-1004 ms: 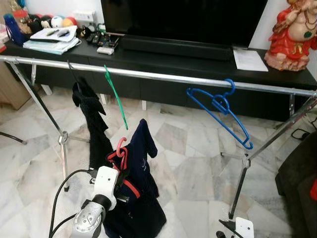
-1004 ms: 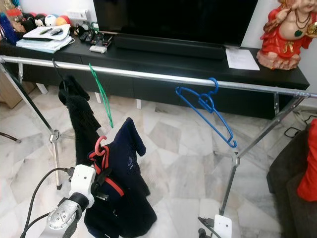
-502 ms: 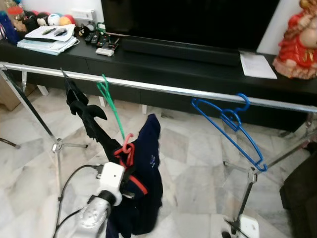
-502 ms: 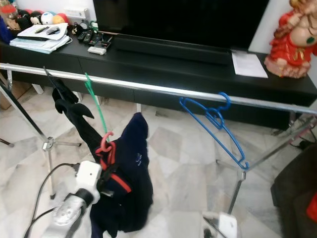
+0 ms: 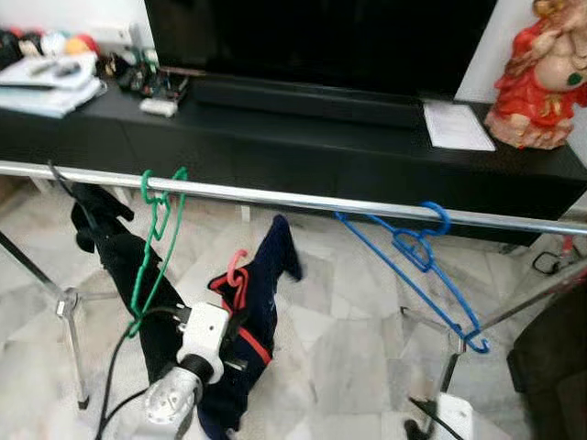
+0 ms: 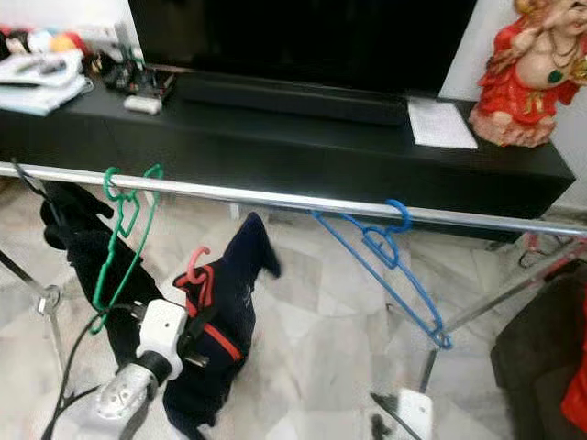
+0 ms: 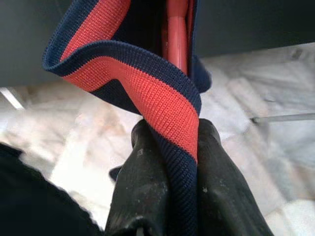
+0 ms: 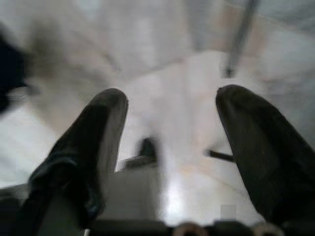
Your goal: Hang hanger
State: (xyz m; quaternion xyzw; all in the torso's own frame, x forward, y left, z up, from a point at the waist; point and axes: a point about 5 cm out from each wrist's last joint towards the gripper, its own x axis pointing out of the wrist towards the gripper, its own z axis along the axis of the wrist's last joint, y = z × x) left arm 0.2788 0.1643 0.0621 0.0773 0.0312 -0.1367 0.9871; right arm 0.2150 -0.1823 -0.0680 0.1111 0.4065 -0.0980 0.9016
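Note:
My left gripper (image 7: 172, 132) is shut on a red hanger (image 7: 176, 34) through the red-and-navy band of the navy garment (image 5: 266, 302) draped on it. The hanger's red hook (image 5: 237, 270) points up, below and in front of the silver rail (image 5: 303, 201). On the rail hang a green hanger (image 5: 152, 240), a blue hanger (image 5: 415, 259) and a black garment (image 5: 103, 246) at the left. The red hook lies between the green and blue hangers. My right gripper (image 8: 172, 132) is open low over the marble floor, with its wrist (image 5: 450, 420) at the lower right.
Behind the rail stands a long black TV cabinet (image 5: 303, 137) with a television (image 5: 312, 41), papers, remotes and a red statue (image 5: 541, 78). The rail's legs (image 5: 64, 312) splay out on the floor. A dark sofa edge (image 5: 559, 367) is at the right.
The camera has shifted and the rail now lies lower and nearer. The red hook is closer under the rail. The green hanger has swung round to face me.

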